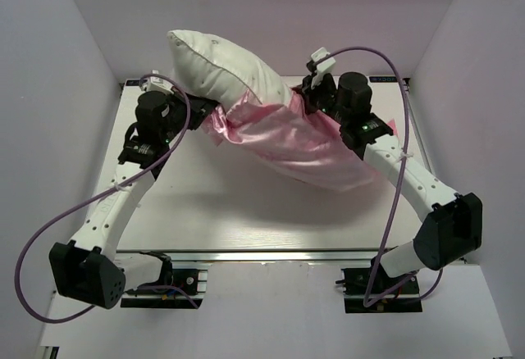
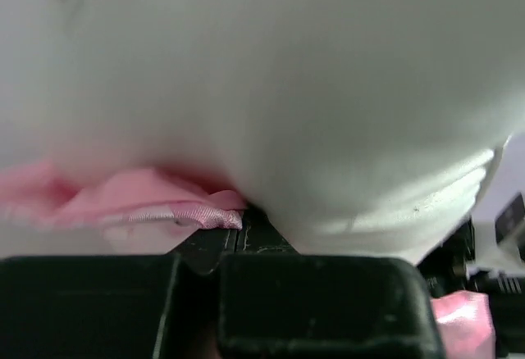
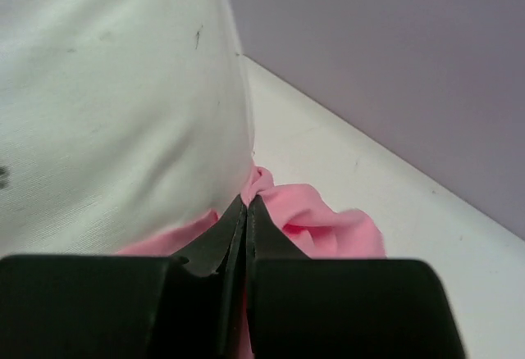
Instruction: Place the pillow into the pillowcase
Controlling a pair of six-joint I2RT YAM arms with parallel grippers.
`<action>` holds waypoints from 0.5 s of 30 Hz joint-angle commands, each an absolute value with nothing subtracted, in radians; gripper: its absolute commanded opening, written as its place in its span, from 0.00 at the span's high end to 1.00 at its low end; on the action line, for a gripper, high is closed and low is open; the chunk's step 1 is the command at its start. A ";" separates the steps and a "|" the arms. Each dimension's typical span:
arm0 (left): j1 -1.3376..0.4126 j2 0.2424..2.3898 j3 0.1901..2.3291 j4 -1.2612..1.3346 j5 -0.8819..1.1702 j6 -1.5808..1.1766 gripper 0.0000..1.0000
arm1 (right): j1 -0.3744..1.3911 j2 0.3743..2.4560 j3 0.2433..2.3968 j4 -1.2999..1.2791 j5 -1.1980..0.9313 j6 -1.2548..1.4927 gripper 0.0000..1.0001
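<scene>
The white pillow (image 1: 221, 60) sticks out up and to the left from the mouth of the pink pillowcase (image 1: 308, 146), which covers its lower right part. Both hang above the table. My left gripper (image 1: 201, 106) is shut on the pillowcase's hem at the left side of the mouth; the left wrist view shows the pink hem (image 2: 189, 215) at its tips (image 2: 238, 229) under the pillow (image 2: 287, 88). My right gripper (image 1: 305, 90) is shut on the hem at the right side; the right wrist view shows pink cloth (image 3: 316, 224) pinched at its tips (image 3: 247, 205) beside the pillow (image 3: 115, 105).
The white table (image 1: 246, 211) lies below, ringed by pale walls (image 1: 49, 88) on the left, back and right. Purple cables (image 1: 394, 162) loop from both arms. The table's near edge has a metal rail (image 1: 262, 254).
</scene>
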State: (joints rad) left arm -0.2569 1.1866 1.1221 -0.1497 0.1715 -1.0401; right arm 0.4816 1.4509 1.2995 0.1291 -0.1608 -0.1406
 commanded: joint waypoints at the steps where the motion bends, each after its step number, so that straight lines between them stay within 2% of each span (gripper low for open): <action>1: -0.252 1.221 1.077 -0.052 0.169 -1.088 1.00 | 0.460 1.472 1.236 0.192 -0.111 -0.129 1.00; 7: -0.245 1.241 0.968 -0.058 0.117 -1.130 1.00 | 0.385 1.511 1.200 0.189 -0.077 -0.141 1.00; 15: -0.245 1.114 0.698 -0.038 0.147 -1.226 1.00 | 0.313 1.299 0.918 0.151 -0.136 -0.245 1.00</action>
State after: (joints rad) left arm -0.2443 1.2037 0.7486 -0.0975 0.1238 -1.1721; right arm 0.3347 1.4120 0.9752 0.1402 -0.1303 -0.1886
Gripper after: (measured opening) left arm 0.025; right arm 0.011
